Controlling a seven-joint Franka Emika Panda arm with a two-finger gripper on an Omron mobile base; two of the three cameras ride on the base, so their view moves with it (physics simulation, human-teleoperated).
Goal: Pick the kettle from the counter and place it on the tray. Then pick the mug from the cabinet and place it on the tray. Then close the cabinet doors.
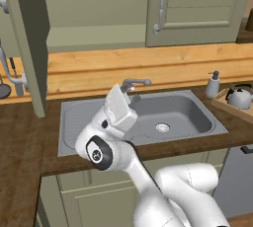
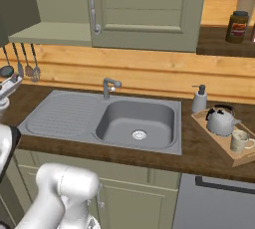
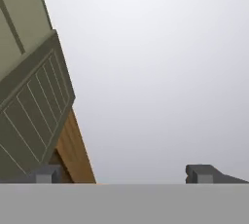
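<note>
The kettle (image 2: 220,120) and the mug (image 2: 240,141) both sit on the tray (image 2: 201,122) at the right end of the counter (image 2: 199,153), the mug just beside the kettle on its near side. In the hand view the gripper (image 3: 124,174) shows its two tips well apart — jaws wide, nothing between them — pointing at blank grey. One cabinet door (image 1: 29,43) stands swung out on the left; the other door (image 2: 144,9) lies flat and closed above the sink (image 2: 137,121).

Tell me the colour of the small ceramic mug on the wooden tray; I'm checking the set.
Cream-beige mug, clearest in the right base view.
</note>
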